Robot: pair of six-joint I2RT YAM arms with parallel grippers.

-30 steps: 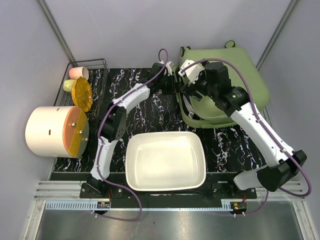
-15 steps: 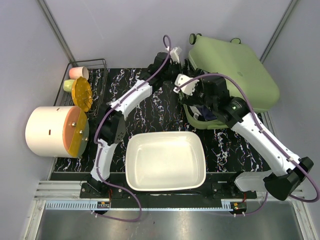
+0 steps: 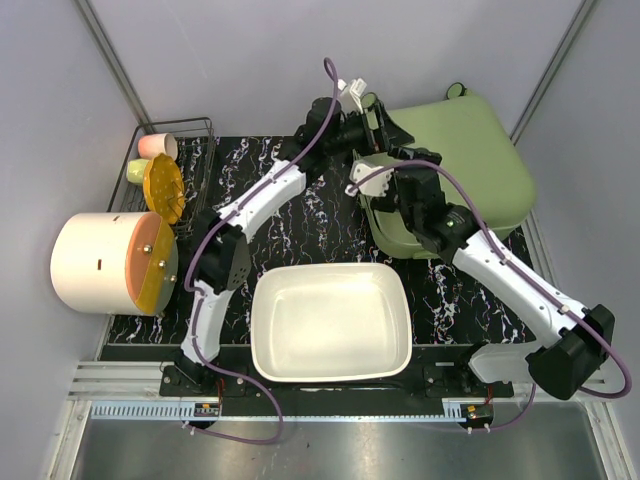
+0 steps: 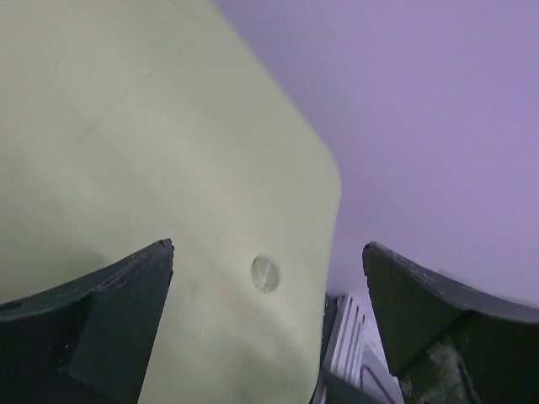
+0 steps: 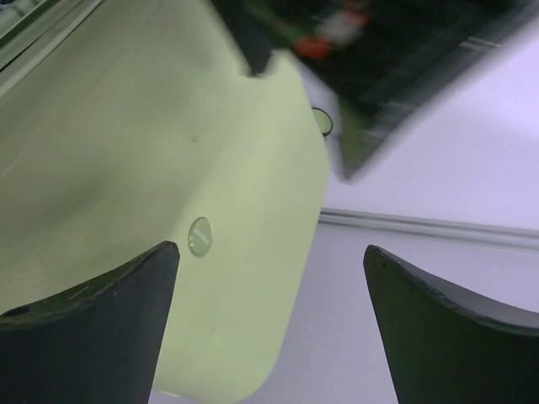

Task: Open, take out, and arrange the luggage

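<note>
Luggage (image 3: pixel 465 150) on mat (image 3: pixel 320 235) beyond bin (image 3: pixel 262 330), off bin's far right corner. Lid looks closed, lower shell showing beneath on side facing bin. Left gripper (image 4: pixel 268 248) past bin's far edge, jaws spread wide, holding nothing, green lid filling view between fingers. Right gripper (image 5: pixel 271 248) nearer bin, likewise wide open and empty, green shell before it. Wire rack (image 3: pixel 185 160) off bin's far left.
</note>
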